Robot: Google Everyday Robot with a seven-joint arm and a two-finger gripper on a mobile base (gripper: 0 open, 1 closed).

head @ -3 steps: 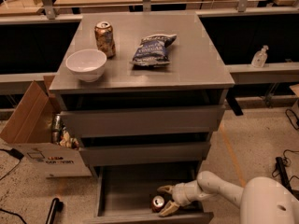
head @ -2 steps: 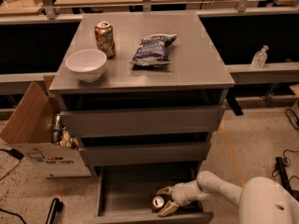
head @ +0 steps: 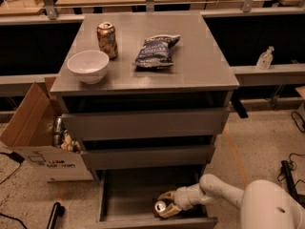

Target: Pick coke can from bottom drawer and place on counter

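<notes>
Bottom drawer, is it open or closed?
Open. The bottom drawer sticks out, its dark floor showing, with the gripper and the coke can inside it.

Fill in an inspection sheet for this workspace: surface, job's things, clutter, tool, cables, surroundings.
Surface: grey counter, partly occupied.
Job's things: coke can inside the open bottom drawer.
Clutter: white bowl, gold can, chip bag on the counter.
Tool: tool inside the drawer, at the coke can.
Cables: black cable on the floor, right side.
Surroundings: cardboard box on the left; bottle on the right ledge.

Red coke can — bottom drawer, at hand
</notes>
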